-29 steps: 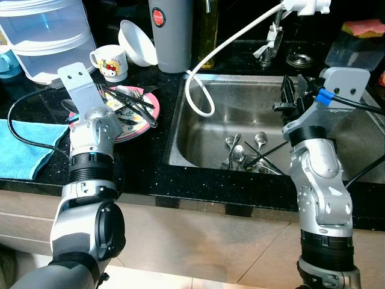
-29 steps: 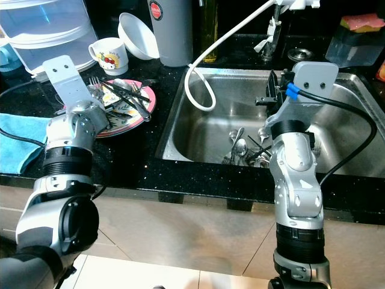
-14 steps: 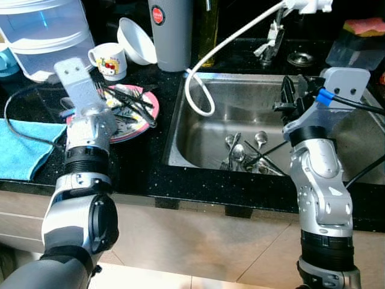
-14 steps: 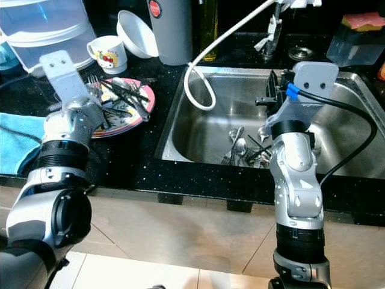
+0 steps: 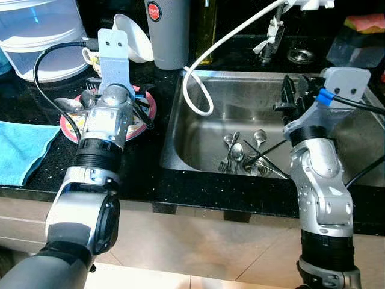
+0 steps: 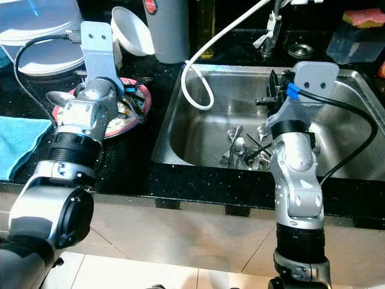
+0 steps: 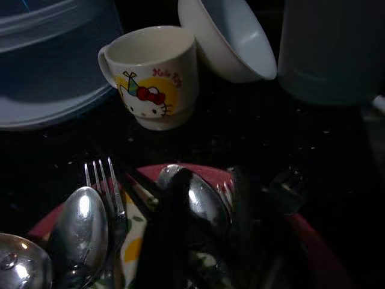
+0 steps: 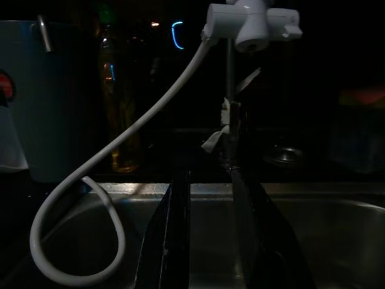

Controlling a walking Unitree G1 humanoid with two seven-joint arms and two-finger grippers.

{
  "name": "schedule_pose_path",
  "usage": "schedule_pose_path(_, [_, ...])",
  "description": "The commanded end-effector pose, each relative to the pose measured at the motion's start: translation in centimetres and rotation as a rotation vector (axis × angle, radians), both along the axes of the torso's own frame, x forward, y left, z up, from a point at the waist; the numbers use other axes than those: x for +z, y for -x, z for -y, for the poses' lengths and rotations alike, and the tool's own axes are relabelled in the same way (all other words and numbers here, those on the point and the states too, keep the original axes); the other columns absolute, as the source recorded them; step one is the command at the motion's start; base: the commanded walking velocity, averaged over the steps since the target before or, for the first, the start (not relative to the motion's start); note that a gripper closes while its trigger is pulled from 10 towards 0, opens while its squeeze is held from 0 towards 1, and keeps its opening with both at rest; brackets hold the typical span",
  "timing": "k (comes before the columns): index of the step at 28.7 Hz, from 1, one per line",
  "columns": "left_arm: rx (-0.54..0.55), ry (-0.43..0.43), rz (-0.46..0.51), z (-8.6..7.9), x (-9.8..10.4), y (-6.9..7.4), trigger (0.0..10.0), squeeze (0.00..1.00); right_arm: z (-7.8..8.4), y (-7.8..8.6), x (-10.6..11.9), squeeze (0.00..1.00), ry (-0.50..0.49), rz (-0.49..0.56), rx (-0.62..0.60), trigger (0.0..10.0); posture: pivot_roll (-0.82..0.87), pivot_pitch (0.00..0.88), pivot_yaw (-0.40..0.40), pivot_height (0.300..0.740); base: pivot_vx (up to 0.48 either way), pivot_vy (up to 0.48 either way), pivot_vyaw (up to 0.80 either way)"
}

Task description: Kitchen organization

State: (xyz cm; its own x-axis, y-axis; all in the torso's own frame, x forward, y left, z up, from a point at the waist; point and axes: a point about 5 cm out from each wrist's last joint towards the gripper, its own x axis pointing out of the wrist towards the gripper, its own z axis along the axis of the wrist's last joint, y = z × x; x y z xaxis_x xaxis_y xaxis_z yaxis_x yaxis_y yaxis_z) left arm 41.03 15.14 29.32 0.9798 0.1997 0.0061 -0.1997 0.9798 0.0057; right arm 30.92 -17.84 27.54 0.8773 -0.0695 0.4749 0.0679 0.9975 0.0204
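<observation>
A pink-rimmed plate (image 5: 65, 129) on the black counter left of the sink holds spoons (image 7: 78, 232), forks (image 7: 105, 186) and other cutlery. My left gripper (image 5: 137, 103) hovers low over it, open, with its dark fingers (image 7: 159, 247) either side of a spoon bowl (image 7: 204, 201); I cannot tell whether they touch it. More spoons and forks (image 5: 240, 153) lie in the steel sink (image 5: 174, 138). My right gripper (image 5: 287, 99) is held above the sink's right half, open with nothing between its fingers (image 8: 174, 241).
Behind the plate stand a cartoon mug (image 7: 153, 75), a tilted white bowl (image 7: 225, 36) and a grey canister (image 5: 168, 30). A white hose (image 5: 204, 66) loops from the faucet (image 8: 252, 21) into the sink. A blue cloth (image 5: 18, 147) and a clear container (image 5: 42, 36) sit left.
My left arm has swung right and further back over the plate, its wrist now upright. The view has shifted slightly. The right arm has not moved.
</observation>
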Motion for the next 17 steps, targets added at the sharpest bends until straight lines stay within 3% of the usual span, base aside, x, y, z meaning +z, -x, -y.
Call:
schedule_pose_path(1, [-0.015, 0.031, -0.034, 0.0, -0.3, -0.2, 10.0, 1.00, -0.1, -0.1, 0.0, 0.00, -0.007, 0.003, 0.008, 10.0, 0.03, 0.099, 0.077, 0.740, 0.000, 0.000, 0.00])
schedule_pose_path(6, [-0.052, 0.026, -0.052, 0.1, -0.3, -0.2, 10.0, 1.00, -0.1, -0.1, 0.1, 0.00, -0.005, 0.006, 0.008, 10.0, 0.03, 0.094, 0.079, 0.740, 0.000, 0.000, 0.00])
schedule_pose_path(7, [-0.022, 0.035, -0.063, -0.3, -0.6, -0.2, 10.0, 0.00, -0.1, -0.1, 0.1, 0.00, -0.004, 0.007, 0.009, 10.0, 0.03, 0.090, 0.077, 0.740, 0.000, 0.000, 0.00])
schedule_pose_path(12, [0.038, 0.111, -0.109, -1.0, -1.6, -0.2, 10.0, 0.00, -0.1, -0.1, 0.1, 0.00, -0.003, 0.008, 0.010, 10.0, 0.03, 0.090, 0.077, 0.740, 0.000, 0.000, 0.00])
schedule_pose_path(14, [0.070, 0.227, -0.138, -1.6, -2.3, -0.3, 10.0, 0.00, -0.2, -0.1, 0.2, 0.00, -0.002, 0.011, 0.012, 10.0, 0.03, 0.083, 0.077, 0.740, 0.000, 0.000, 0.00])
schedule_pose_path(17, [0.077, 0.298, -0.148, -1.7, -2.6, -0.4, 10.0, 0.00, -0.2, -0.1, 0.3, 0.00, -0.001, 0.012, 0.011, 10.0, 0.03, 0.083, 0.077, 0.740, 0.000, 0.000, 0.00])
